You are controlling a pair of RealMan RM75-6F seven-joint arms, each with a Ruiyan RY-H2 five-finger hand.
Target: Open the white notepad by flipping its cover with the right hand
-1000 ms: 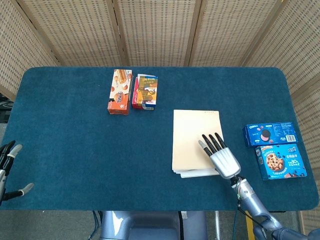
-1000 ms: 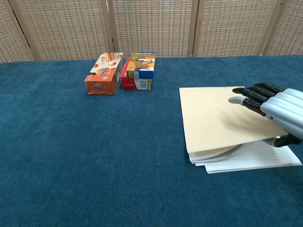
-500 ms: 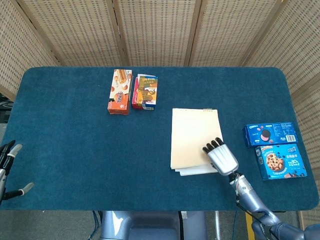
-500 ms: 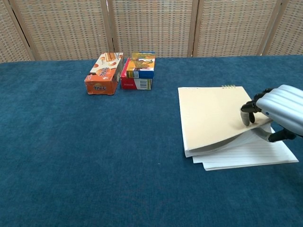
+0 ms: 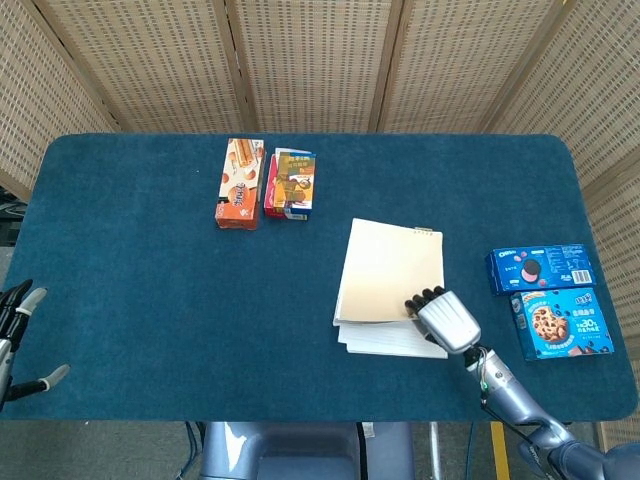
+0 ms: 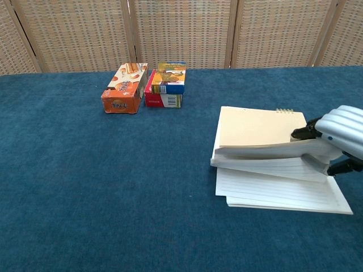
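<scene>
The white notepad [image 5: 390,268] lies right of the table's centre, its cream cover [image 6: 255,127] raised at the near right edge. My right hand [image 5: 447,322] pinches that edge, fingers curled over the top and thumb underneath [image 6: 334,135]. The cover and some sheets bow upward. Lined pages [image 6: 278,190] lie flat and exposed below them. My left hand [image 5: 14,312] shows at the lower left edge of the head view with its fingers apart, holding nothing and far from the notepad.
An orange snack box [image 5: 240,183] and a blue and red box [image 5: 290,183] stand side by side at the back left. An Oreo box [image 5: 540,267] and a blue cookie box [image 5: 565,323] lie right of the notepad. A wicker screen [image 6: 181,31] stands behind the table.
My right hand went from flat on the cover to curled around its edge and has lifted it. The notepad has turned slightly, and more lined paper shows underneath.
</scene>
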